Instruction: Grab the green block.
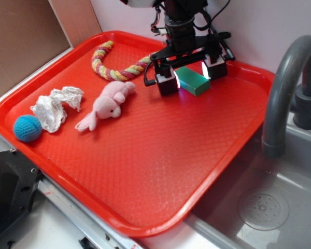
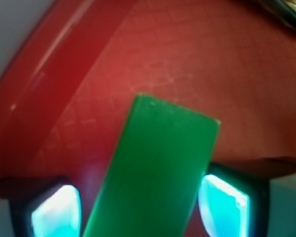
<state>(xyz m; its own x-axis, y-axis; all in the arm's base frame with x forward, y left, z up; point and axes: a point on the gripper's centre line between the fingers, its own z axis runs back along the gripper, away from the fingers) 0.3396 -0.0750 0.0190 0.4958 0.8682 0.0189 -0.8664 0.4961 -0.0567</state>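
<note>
The green block (image 1: 196, 83) lies flat on the red tray (image 1: 145, 171) near its far right corner. My gripper (image 1: 192, 75) is lowered over it with one finger on each side, jaws open. In the wrist view the green block (image 2: 158, 168) runs slantwise between the two glowing pads (image 2: 56, 212) of the gripper (image 2: 140, 210). A strip of red tray shows between the left pad and the block. The right pad sits very close to the block's edge. The block's near end is out of frame.
A pink plush toy (image 1: 108, 105), a striped rope (image 1: 111, 67), a white cloth (image 1: 56, 106) and a blue ball (image 1: 27, 128) lie on the tray's left half. A grey faucet (image 1: 287, 88) and sink (image 1: 264, 207) stand to the right.
</note>
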